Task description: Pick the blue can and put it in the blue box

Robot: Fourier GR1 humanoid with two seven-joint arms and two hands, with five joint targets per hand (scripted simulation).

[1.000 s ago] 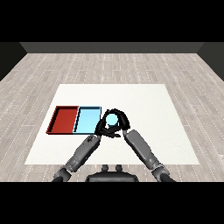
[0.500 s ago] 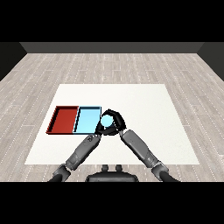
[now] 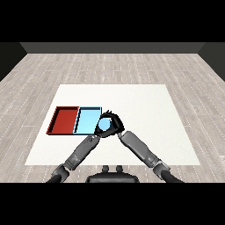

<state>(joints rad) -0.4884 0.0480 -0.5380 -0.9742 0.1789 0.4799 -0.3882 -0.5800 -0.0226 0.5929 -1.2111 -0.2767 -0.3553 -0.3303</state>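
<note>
The blue can (image 3: 104, 125) is held above the table at the right edge of the light blue tray (image 3: 86, 120). My right hand (image 3: 116, 123) is shut on the can, its black fingers curling over the can's top and right side. My left hand (image 3: 97, 133) sits just below and left of the can, by the blue tray's near right corner, and is partly hidden by the can. The can's lower part is hidden behind the hands.
A red tray (image 3: 65, 119) lies directly left of the blue tray, touching it. Both trays sit on the left part of the white table (image 3: 145, 110). Both forearms converge from the lower corners towards the can.
My right hand has carried the blue can leftwards, from right of the blue tray to its right edge. The left hand has stayed close beneath it.
</note>
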